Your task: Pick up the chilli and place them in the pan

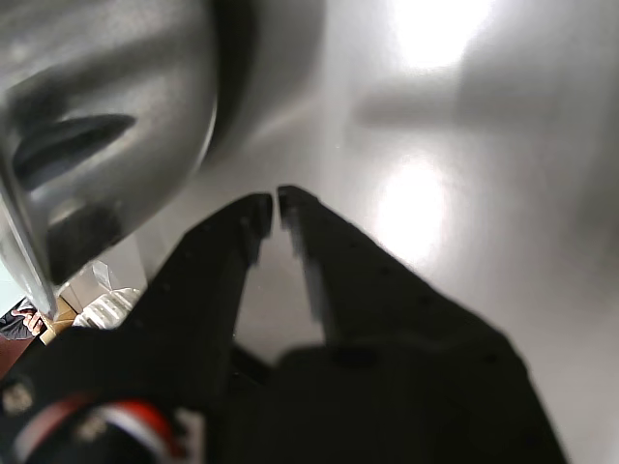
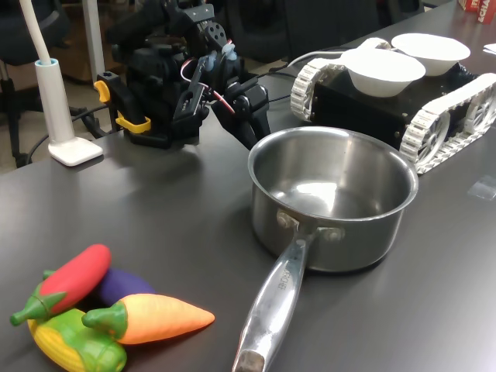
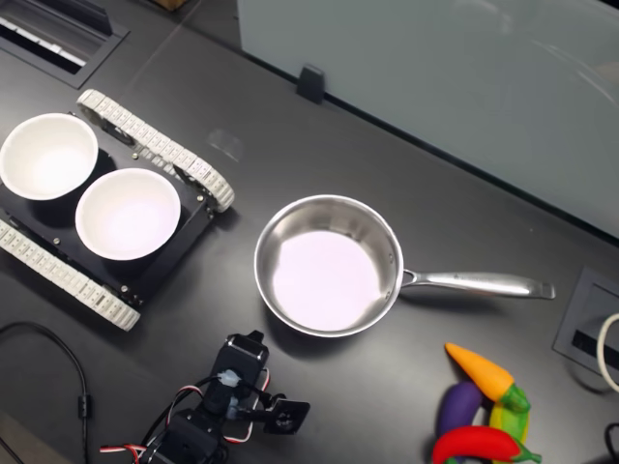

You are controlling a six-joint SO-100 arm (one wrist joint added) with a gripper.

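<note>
The red chilli with its green stem lies in a heap of toy vegetables near the table's front at the first exterior view's left; it also shows as the chilli at the second exterior view's bottom right. The steel pan stands empty mid-table, handle toward the first exterior view's front; the same pan is seen from above. My black gripper is shut on nothing, its tips just over the table beside the pan's outer wall. The gripper sits behind the pan's far rim, far from the chilli.
An orange carrot, a purple eggplant and a corn cob lie against the chilli. Two white bowls rest on a tracked vehicle behind the pan. A white lamp base stands at the first exterior view's left.
</note>
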